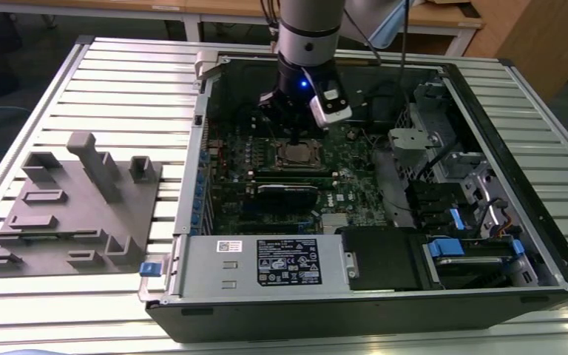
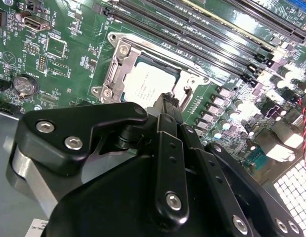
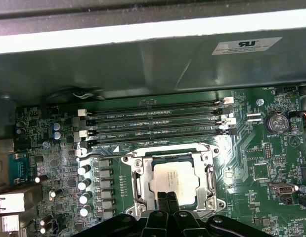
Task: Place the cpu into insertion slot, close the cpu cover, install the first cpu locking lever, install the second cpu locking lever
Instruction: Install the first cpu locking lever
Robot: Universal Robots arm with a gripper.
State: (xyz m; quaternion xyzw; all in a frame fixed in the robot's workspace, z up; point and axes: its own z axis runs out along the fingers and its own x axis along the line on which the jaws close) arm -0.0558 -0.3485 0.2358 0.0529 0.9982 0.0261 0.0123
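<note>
Poised low over the motherboard (image 3: pixel 261 158) with tool (image 3: pixel 167 194) pinched together on nothing, tips at the rim of the cpu cover (image 3: pixel 137 183), lying flat around the cpu (image 3: pixel 175 178) seated in the insertion slot (image 3: pixel 172 160) just beside the memory slots (image 3: pixel 153 123), apparently to press there.

Matt silvery metal cpu (image 3: pixel 175 183), shiny bare-metal cpu cover (image 3: pixel 137 183)

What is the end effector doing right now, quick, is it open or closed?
End effector: closed, holding nothing, its tips at the edge of the cpu.
</note>
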